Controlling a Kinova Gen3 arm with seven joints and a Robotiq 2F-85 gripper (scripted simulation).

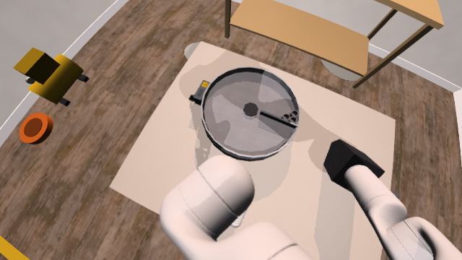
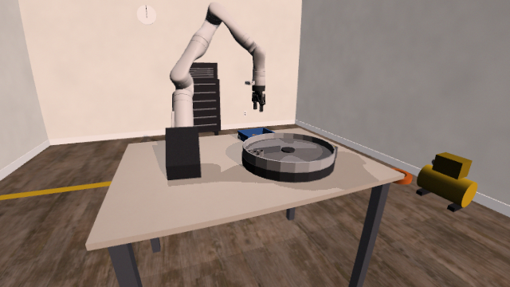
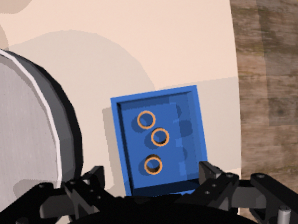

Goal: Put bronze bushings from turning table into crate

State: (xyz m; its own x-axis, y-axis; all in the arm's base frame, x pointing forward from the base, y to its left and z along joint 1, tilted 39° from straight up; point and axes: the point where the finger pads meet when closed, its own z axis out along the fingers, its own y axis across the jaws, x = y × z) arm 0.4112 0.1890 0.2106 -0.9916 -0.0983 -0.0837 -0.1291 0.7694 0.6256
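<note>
No text, brand or number can be read. A small square yellow label is on the small grey box beside the round grey metal turning table; its mark is too small to make out. The round white wall clock has dark hands pointing roughly up, but no numerals can be read on its face.
</note>
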